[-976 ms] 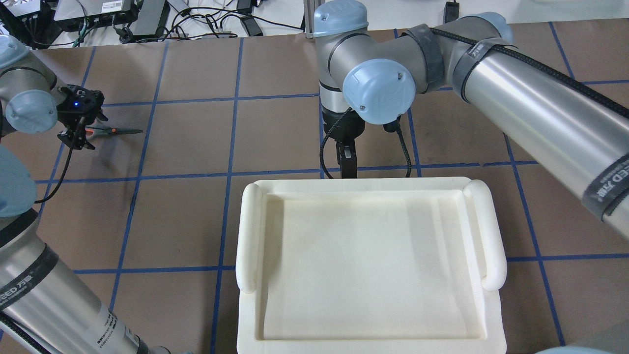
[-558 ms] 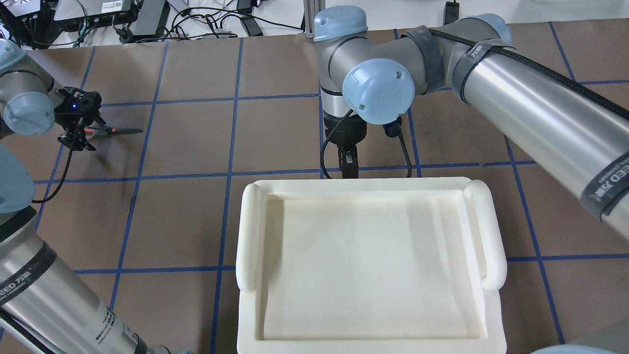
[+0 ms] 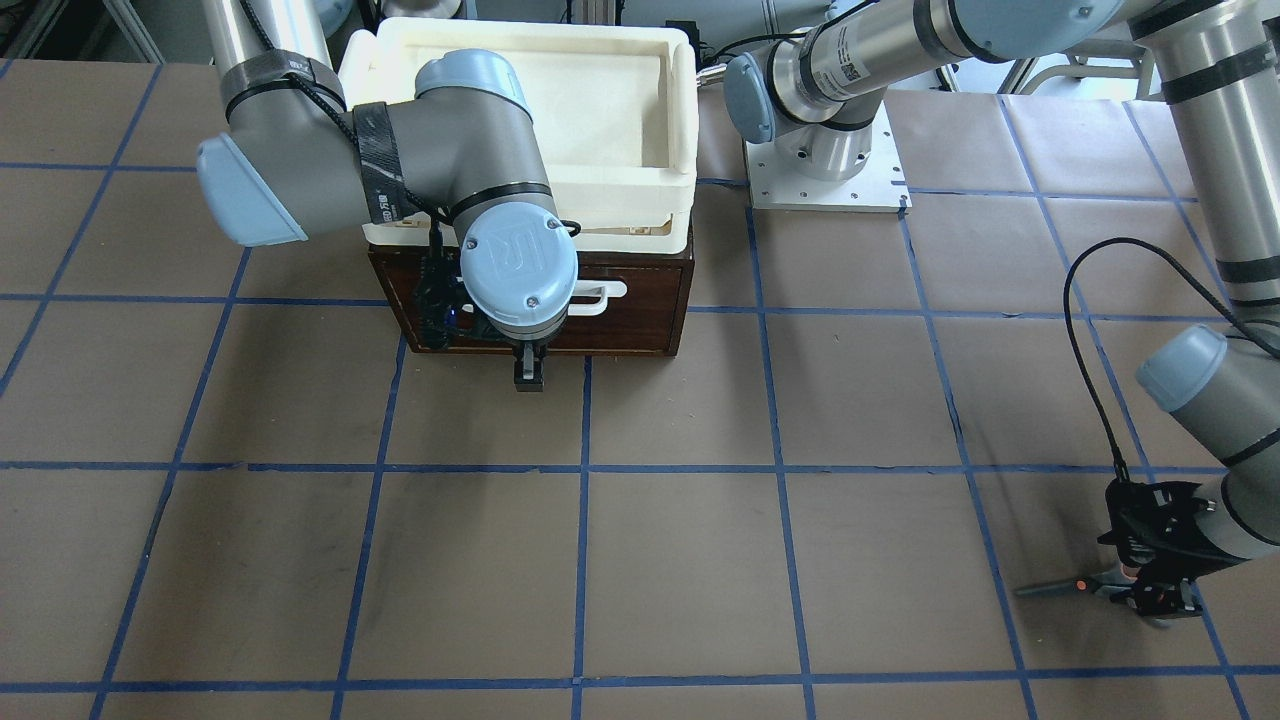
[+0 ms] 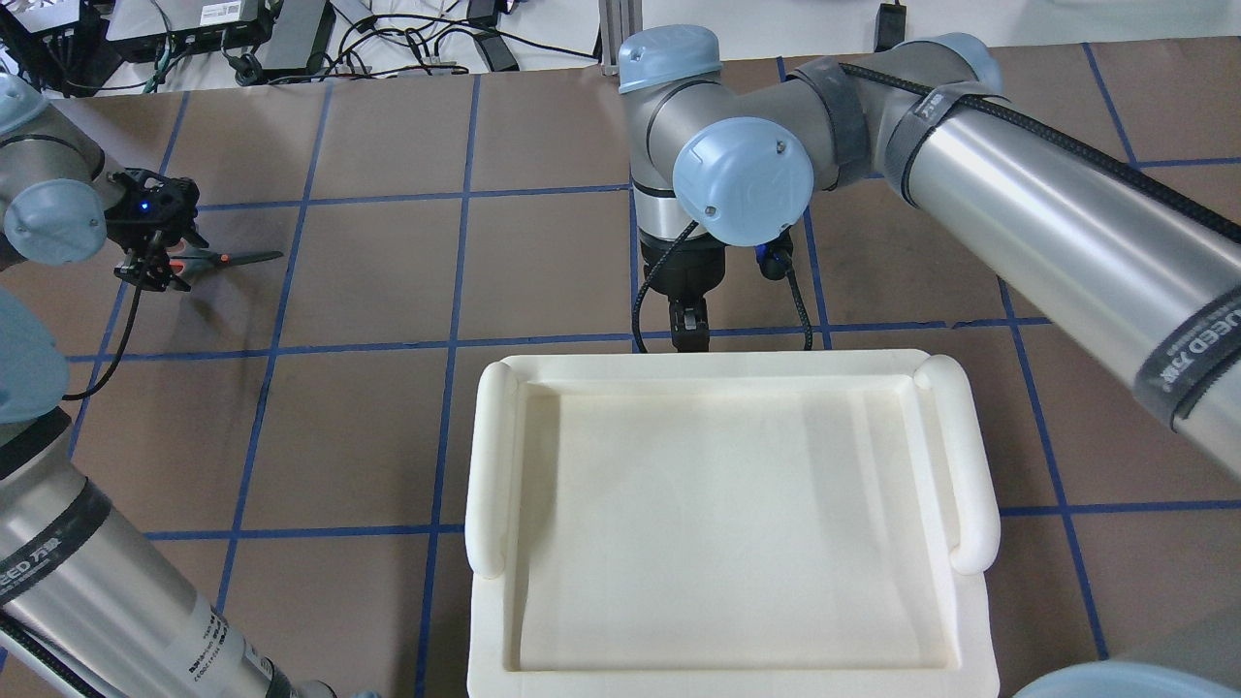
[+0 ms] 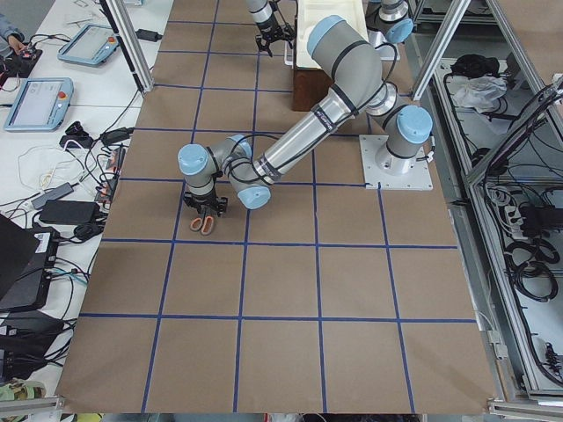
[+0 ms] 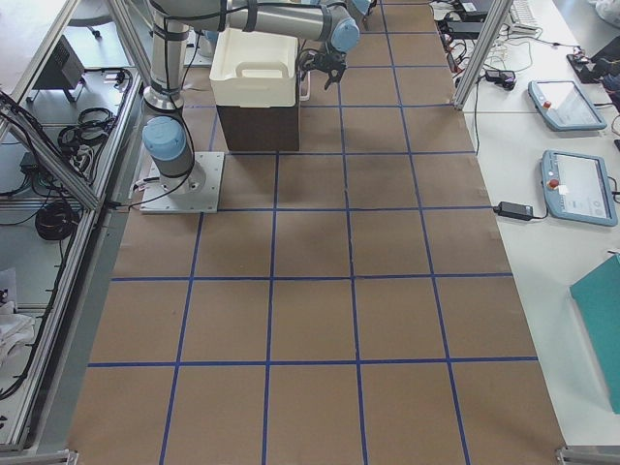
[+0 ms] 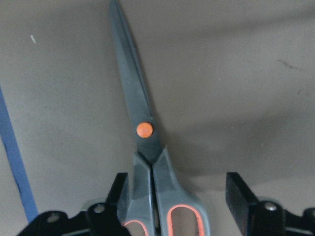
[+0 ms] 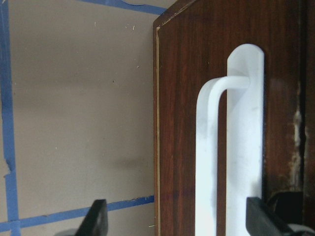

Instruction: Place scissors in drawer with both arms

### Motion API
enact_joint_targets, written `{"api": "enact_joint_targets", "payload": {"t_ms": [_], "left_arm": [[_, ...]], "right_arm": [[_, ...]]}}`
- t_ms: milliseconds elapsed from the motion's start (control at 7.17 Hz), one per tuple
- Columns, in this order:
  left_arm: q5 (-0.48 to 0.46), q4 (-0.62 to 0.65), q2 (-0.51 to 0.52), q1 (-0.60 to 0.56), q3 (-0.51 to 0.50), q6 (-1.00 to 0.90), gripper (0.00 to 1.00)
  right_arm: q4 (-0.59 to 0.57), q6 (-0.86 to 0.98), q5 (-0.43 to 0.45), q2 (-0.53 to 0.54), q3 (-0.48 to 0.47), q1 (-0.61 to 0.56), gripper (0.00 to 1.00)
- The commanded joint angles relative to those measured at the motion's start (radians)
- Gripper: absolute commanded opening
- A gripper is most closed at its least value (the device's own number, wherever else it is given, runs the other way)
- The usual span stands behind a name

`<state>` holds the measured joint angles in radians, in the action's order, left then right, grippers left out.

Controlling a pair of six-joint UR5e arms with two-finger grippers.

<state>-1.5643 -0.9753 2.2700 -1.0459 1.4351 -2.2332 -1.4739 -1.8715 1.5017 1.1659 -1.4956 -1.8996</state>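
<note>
The scissors point(image 4: 233, 258) lie flat on the table at the far left, blades pointing toward the middle. They also show in the front view point(image 3: 1060, 588) and the left wrist view point(image 7: 144, 132). My left gripper point(image 4: 153, 269) is open and down over the handles, with one finger on each side point(image 7: 179, 189). The drawer point(image 3: 630, 325) is closed in its dark wooden box. My right gripper point(image 3: 527, 375) is open in front of the drawer, and its fingers straddle the white bar handle point(image 8: 241, 147). It also shows in the overhead view point(image 4: 688, 330).
A cream-white plastic tray point(image 4: 494, 465) sits on top of the wooden box and hides it from above. The right arm's base plate point(image 3: 825, 175) stands beside the box. Blue tape lines grid the brown table.
The left gripper has shifted slightly left over the scissors' handles. The right arm's wrist has moved a little. The scissors and the drawer have not moved.
</note>
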Motion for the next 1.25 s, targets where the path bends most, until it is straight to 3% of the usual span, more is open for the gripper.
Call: {"api": "enact_joint_targets", "payload": {"t_ms": [0, 1115], "left_arm": [[0.004, 0.001, -0.001, -0.002, -0.001, 0.006, 0.73], [0.006, 0.007, 0.011, -0.002, -0.016, 0.01, 0.67]], "right_arm": [[-0.002, -0.006, -0.001, -0.017, 0.0, 0.001, 1.0], [-0.008, -0.005, -0.005, -0.055, -0.003, 0.001, 1.0]]}}
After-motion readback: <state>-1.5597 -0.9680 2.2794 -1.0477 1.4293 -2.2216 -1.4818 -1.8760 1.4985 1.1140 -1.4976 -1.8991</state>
